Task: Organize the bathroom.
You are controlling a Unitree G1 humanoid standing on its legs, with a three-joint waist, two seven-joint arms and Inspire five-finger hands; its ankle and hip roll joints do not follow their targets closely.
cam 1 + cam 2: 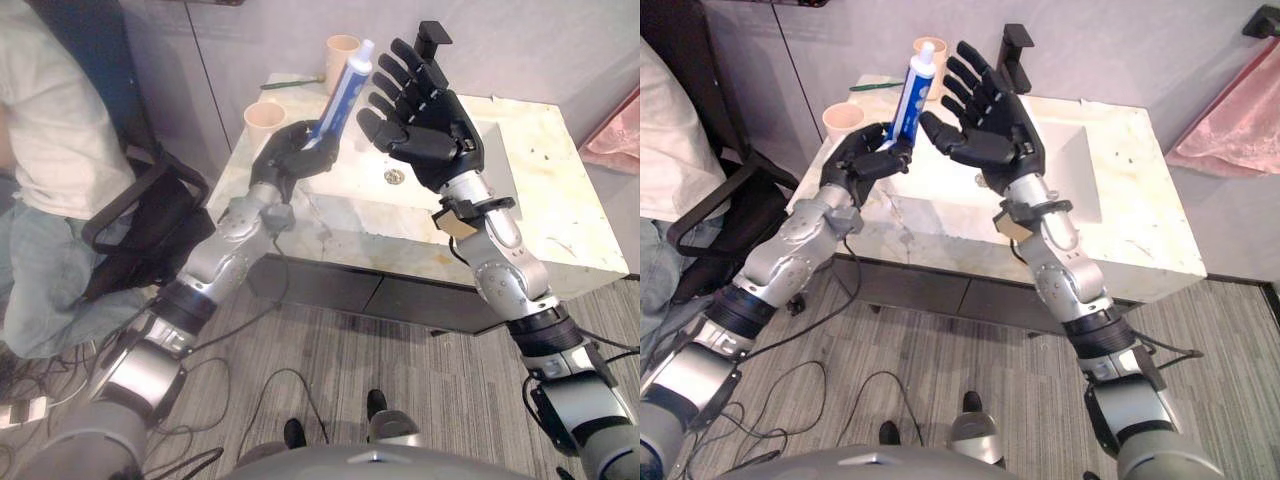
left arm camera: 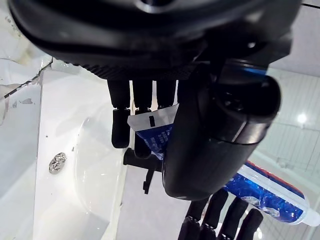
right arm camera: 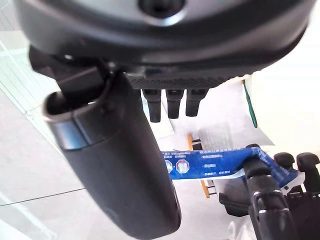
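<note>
My left hand (image 1: 290, 158) is shut on the crimped end of a blue and white toothpaste tube (image 1: 345, 92), holding it upright over the left part of the marble counter (image 1: 540, 215). The tube's white cap points up and away. My right hand (image 1: 425, 115) is open, palm toward the tube, fingers spread just to its right without touching it. In the left wrist view the tube (image 2: 270, 192) runs past my thumb. The right wrist view shows the tube (image 3: 220, 162) pinched by the other hand's fingers (image 3: 267, 192).
Two beige cups (image 1: 265, 118) (image 1: 341, 47) stand on the counter's left side, with a green toothbrush (image 1: 292, 83) between them. A black faucet (image 1: 434, 40) rises behind the sink basin with its drain (image 1: 394, 176). A person sits in a chair (image 1: 140, 215) on the left. Pink cloth (image 1: 612, 140) lies right.
</note>
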